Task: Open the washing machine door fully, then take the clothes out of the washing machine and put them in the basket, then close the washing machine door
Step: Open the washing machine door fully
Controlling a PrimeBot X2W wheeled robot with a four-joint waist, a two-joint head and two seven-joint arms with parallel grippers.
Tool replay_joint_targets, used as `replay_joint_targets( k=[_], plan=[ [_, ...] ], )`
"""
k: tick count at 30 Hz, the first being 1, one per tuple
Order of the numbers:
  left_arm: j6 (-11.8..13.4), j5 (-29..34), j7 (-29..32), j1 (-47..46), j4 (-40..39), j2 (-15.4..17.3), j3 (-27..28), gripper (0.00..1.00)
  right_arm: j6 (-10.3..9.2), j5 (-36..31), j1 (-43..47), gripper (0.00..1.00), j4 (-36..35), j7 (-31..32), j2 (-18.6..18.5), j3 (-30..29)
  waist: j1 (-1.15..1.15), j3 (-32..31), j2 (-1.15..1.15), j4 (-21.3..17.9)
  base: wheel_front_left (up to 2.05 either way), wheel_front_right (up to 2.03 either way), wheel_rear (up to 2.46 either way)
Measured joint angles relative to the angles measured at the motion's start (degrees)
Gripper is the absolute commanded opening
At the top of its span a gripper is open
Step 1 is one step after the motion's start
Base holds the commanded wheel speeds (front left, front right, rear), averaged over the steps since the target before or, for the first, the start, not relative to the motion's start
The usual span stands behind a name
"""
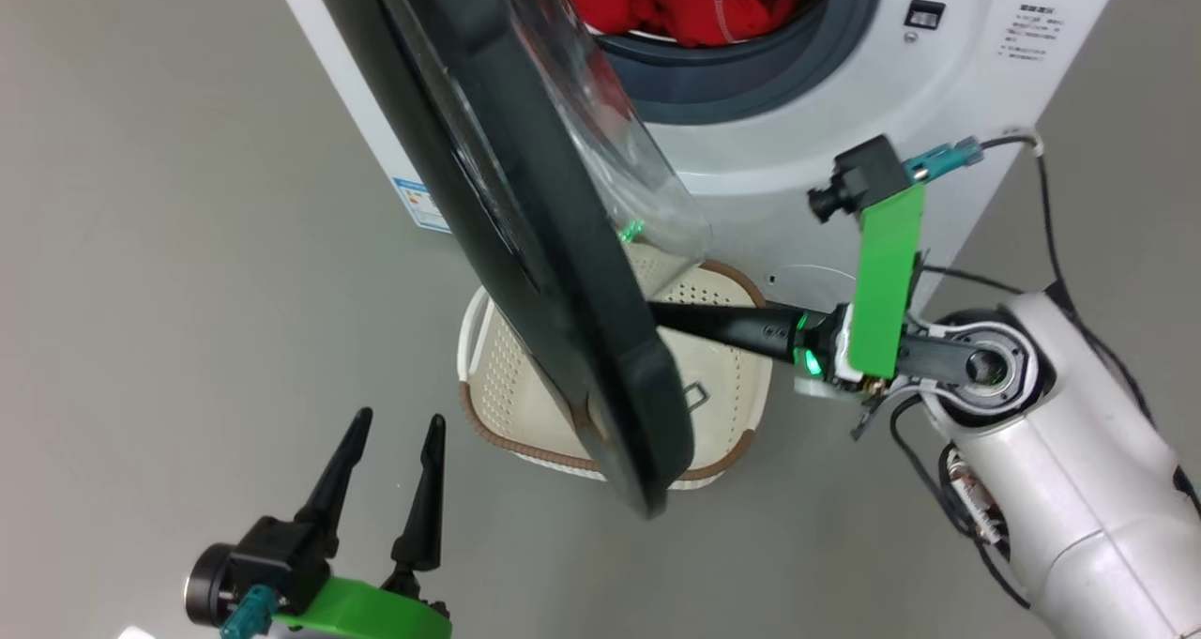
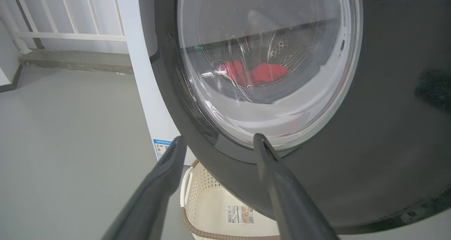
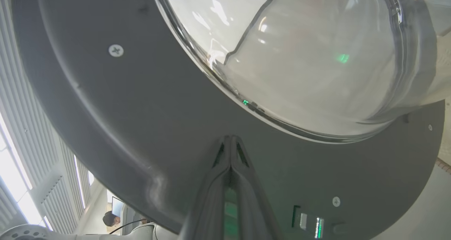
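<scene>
Right pincer (image 3: 230, 138) closed, touching door (image 1: 525, 245) standing outward over basket (image 1: 511, 376); left pincer (image 1: 399, 420) spread, empty.

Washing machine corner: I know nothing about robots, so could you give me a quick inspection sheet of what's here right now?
Surface: plain grey floor.
Job's things: big white front-loading washing machine; its round black-rimmed glass door stands partly open; bright red clothes lie inside the drum; cream perforated plastic basket sits on the floor under the door, no clothes seen in it.
Clutter: nothing seen.
End effectors: left end effector open, holding nothing, apart from the door; right end effector shut, tips at the door's grey inner face.
Cables: black cables loop along the right arm.
Surroundings: white railing beside the machine; a person in the distance.
</scene>
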Motion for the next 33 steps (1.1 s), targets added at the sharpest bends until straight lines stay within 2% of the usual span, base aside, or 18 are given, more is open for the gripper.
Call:
replay_joint_targets(
  k=[18,33],
  plan=[
    [0.8,0.0,0.0,1.6,0.9,0.0,1.5,1.00,0.00,-0.8,3.4,0.00,-0.9,1.5,5.3,2.5,0.00,-1.9,0.00,5.3,0.00,0.00,0.00],
    [1.2,0.0,0.0,1.9,1.1,0.0,2.2,1.00,0.00,-1.4,3.4,0.00,-0.6,1.9,7.4,3.9,0.00,-1.6,0.00,8.5,0.00,0.00,0.00]
  ],
)
